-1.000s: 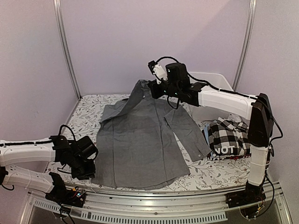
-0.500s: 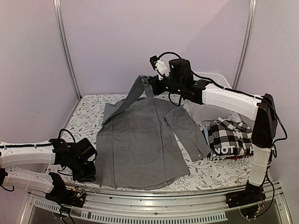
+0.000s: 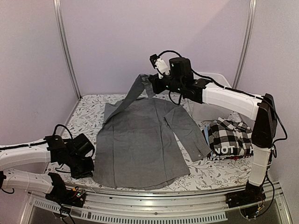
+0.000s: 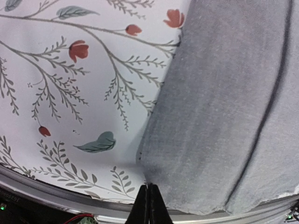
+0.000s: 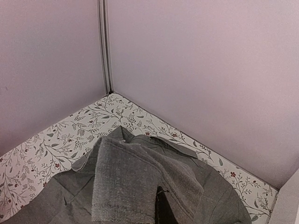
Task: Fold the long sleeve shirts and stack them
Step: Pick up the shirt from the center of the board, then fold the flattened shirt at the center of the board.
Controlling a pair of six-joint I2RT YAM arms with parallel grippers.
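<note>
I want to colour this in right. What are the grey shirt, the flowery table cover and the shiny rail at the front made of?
Grey shirt: woven cloth, matte, maybe cotton; a fine weave and soft creases show.
Table cover: smooth printed sheet with leaves and red flowers; cloth or vinyl, hard to tell.
Front rail: looks like bare silvery metal, straight and glinting.

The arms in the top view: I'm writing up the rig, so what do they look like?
The left arm and right arm both have white tubular links, black joints and black wrist units. Loose black cables loop at the wrists. A small white module sits by the right wrist.
</note>
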